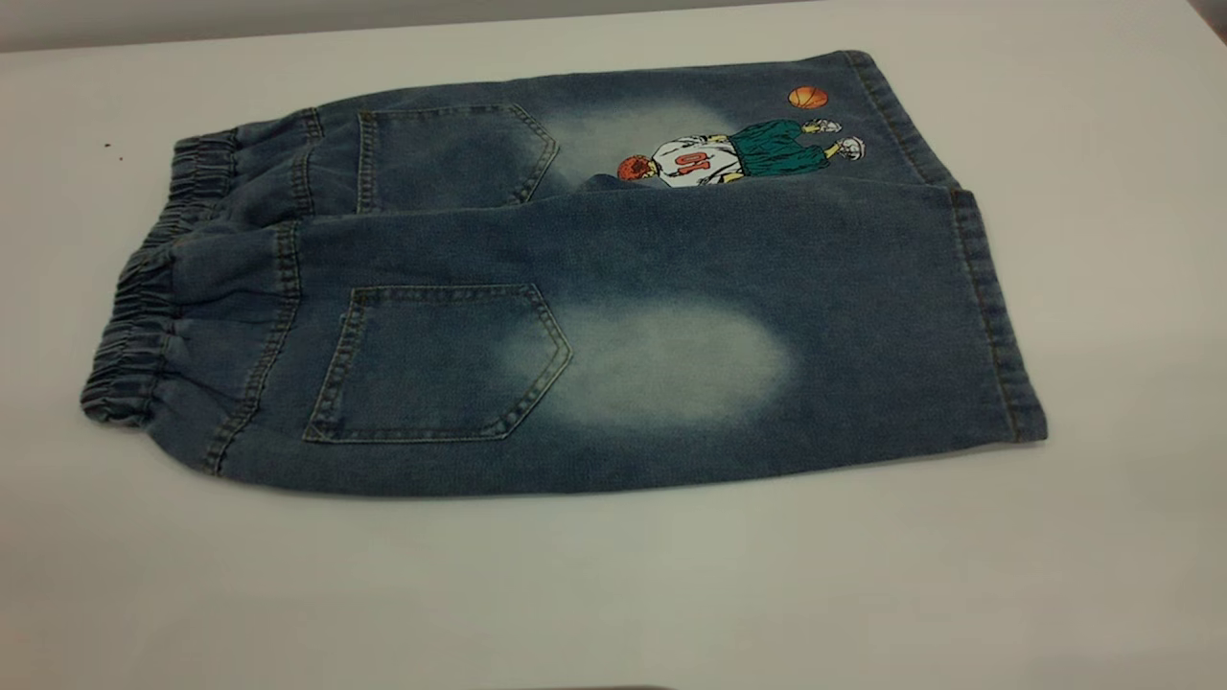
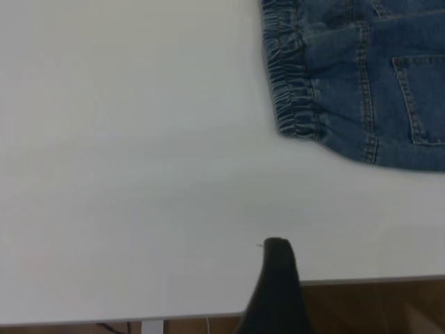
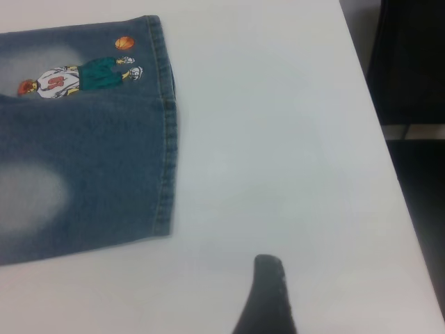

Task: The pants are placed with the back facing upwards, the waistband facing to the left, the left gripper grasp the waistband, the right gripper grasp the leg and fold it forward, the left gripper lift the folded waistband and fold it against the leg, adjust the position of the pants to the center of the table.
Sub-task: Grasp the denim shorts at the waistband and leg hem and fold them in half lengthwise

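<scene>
The pants point(image 1: 594, 316) lie flat on the white table point(image 1: 613, 594), back up, both pockets showing. The gathered waistband point(image 1: 144, 316) points left. The nearer leg point(image 1: 729, 364) with its oval pale patch lies in front, and its upper edge overlaps the farther leg with the basketball-player print point(image 1: 738, 153). Neither gripper appears in the exterior view. In the left wrist view, a black part of my left gripper point(image 2: 278, 278) hovers over bare table, apart from the waistband point(image 2: 288, 76). My right gripper point(image 3: 268, 292) is likewise over bare table, apart from the leg's hem point(image 3: 167, 139).
The table's edge point(image 2: 361, 280) runs close by my left gripper, with brown floor below it. In the right wrist view the table's side edge point(image 3: 379, 132) borders a dark area. White tabletop surrounds the pants on every side.
</scene>
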Action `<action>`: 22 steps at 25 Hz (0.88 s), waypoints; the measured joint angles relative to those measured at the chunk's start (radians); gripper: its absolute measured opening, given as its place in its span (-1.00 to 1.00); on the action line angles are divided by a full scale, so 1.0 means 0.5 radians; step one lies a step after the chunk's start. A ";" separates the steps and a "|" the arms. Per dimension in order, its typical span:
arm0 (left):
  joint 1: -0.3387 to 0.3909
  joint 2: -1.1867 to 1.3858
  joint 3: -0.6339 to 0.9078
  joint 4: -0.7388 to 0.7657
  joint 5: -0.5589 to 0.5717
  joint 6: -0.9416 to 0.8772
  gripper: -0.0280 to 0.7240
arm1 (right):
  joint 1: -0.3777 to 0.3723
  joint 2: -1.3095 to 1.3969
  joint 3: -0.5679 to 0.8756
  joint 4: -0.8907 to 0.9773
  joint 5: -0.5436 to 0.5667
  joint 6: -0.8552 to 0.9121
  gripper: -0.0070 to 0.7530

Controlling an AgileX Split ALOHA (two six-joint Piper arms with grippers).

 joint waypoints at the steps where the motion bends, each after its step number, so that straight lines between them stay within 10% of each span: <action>1: 0.000 0.000 0.000 0.000 0.000 0.000 0.49 | 0.000 0.000 0.000 0.000 0.000 0.000 0.38; 13: 0.000 0.055 -0.014 0.029 -0.017 -0.020 0.49 | 0.039 0.117 -0.035 0.117 -0.003 -0.002 0.38; 22: 0.000 0.911 -0.176 0.019 -0.425 -0.233 0.49 | 0.081 0.833 -0.477 0.135 -0.107 -0.088 0.38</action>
